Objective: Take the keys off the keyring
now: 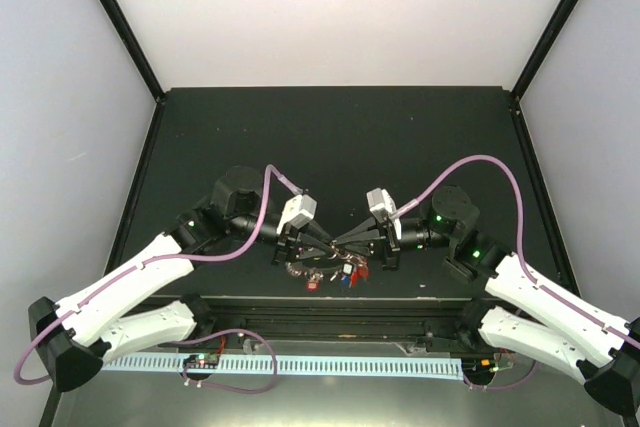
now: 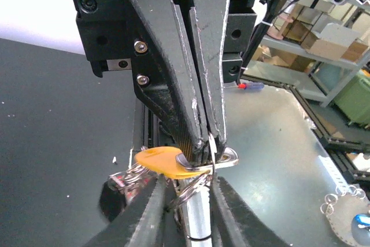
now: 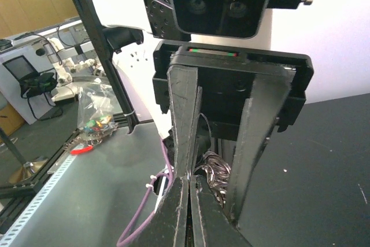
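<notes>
Thin silvery wire keyring point(image 2: 226, 157), threaded with small metal keys point(image 1: 335, 269) bearing red, blue and orange plastic heads, at the near edge of the matte black table point(image 1: 330, 137), about midway along it. Left gripper point(image 2: 206, 140): fingers pressed together on the ring's wire. Right gripper point(image 2: 191, 195): fingers apart, straddling the bunch from the opposite side.

Near the surface's near edge, the left gripper point(image 3: 188, 192) is pressed closed; the right gripper point(image 2: 191, 184) is spread apart.
</notes>
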Action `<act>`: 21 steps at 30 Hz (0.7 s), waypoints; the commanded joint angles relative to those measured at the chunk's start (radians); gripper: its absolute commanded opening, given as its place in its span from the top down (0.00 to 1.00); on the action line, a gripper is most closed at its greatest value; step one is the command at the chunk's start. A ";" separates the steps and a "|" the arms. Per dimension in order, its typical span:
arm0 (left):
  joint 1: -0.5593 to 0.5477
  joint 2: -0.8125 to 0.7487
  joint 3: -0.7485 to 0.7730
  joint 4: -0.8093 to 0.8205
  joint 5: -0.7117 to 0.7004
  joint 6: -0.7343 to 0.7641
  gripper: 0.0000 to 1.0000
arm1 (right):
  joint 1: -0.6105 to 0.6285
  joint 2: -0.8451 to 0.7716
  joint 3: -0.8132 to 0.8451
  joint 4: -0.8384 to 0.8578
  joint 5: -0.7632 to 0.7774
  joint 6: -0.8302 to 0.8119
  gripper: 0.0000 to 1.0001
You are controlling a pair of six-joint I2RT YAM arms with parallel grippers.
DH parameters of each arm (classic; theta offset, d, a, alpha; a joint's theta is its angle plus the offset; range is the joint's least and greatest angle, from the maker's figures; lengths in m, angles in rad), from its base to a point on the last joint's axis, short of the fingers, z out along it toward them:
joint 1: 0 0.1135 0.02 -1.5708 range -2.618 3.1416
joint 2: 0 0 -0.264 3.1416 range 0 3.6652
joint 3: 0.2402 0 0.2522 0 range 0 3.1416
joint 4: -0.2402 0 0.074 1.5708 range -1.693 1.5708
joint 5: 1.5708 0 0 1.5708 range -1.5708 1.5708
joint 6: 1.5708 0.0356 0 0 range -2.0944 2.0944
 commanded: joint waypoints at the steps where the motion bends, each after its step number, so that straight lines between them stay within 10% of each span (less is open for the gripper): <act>1: -0.007 0.014 0.015 -0.007 -0.019 0.013 0.81 | 0.004 -0.031 0.010 0.052 0.016 -0.017 0.99; 21: -0.007 0.002 0.017 0.003 -0.023 0.003 0.88 | 0.004 -0.005 0.021 -0.066 0.056 -0.096 0.99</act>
